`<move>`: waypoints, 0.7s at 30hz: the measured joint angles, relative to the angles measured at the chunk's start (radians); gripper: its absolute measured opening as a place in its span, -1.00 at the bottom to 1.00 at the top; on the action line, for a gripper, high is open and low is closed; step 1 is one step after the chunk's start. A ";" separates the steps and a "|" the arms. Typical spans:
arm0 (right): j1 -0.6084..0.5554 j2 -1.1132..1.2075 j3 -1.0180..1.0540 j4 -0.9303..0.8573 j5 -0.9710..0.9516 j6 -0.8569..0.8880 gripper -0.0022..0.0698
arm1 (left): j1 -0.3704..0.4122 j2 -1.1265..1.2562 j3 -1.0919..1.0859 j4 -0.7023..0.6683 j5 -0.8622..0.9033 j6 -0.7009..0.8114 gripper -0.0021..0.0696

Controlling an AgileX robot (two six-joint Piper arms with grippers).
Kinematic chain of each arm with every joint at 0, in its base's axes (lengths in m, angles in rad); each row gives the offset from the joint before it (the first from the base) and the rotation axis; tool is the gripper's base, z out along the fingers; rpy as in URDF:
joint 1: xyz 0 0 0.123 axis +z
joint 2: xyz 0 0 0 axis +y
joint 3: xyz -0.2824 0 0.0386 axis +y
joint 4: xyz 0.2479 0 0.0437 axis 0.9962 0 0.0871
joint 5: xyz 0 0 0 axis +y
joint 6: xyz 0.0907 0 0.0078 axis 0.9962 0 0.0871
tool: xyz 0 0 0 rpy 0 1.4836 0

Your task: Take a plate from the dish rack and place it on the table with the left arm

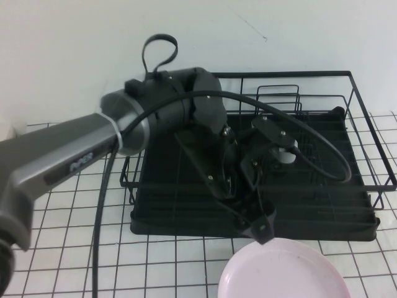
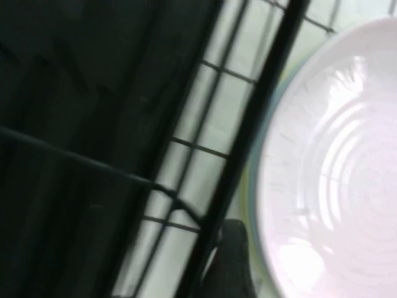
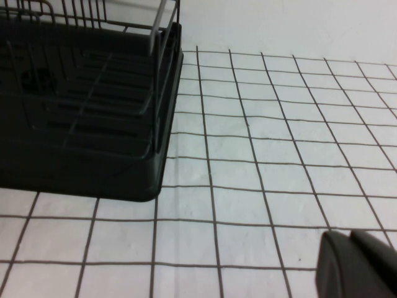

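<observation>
The round pale pink plate (image 1: 280, 271) is seen lying flat on the white gridded table (image 1: 68, 261), lower right of frame, before the black wire dish rack (image 1: 322, 186). The left gripper (image 1: 263, 227) is seen just above its rim, jaws spread wide and empty, judged an approach to grip. The right gripper (image 3: 360, 264) is parked low over the table; it is shut and empty.

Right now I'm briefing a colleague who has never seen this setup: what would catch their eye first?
The left arm dominates, stretching from the table's left edge across the black dish rack, its left gripper low at the rack's near edge. Just below it, a pale pink plate lies flat on the gridded white table, free of the jaws. The right gripper sits apart, low over the table beside the rack.
</observation>
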 joint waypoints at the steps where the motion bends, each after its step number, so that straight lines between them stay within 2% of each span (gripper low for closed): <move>1: 0.000 0.000 0.000 0.000 0.000 0.000 -0.94 | 0.000 -0.015 0.000 0.015 -0.015 0.002 0.66; 4: 0.000 0.000 0.000 0.000 0.000 0.000 -0.94 | 0.000 -0.073 0.000 0.047 -0.050 0.004 0.62; 6: 0.000 0.000 0.000 0.000 0.000 0.000 -0.94 | 0.000 -0.115 0.000 0.061 -0.102 0.006 0.49; 9: 0.000 0.000 0.000 0.000 0.000 0.000 -0.94 | 0.000 -0.191 0.000 0.071 -0.158 0.014 -0.05; 11: 0.000 0.000 0.000 0.000 0.000 0.000 -0.94 | 0.000 -0.250 0.014 0.071 -0.185 0.018 -0.53; 13: 0.000 0.000 0.000 0.000 0.000 0.000 -0.94 | 0.000 -0.317 0.045 0.071 -0.217 0.022 -0.75; 16: 0.000 0.000 0.000 0.000 0.000 0.000 -0.94 | 0.000 -0.416 0.129 0.071 -0.299 0.022 -0.88; 21: 0.000 0.000 0.000 0.000 0.000 0.000 -0.94 | 0.000 -0.599 0.318 0.071 -0.455 0.020 -0.94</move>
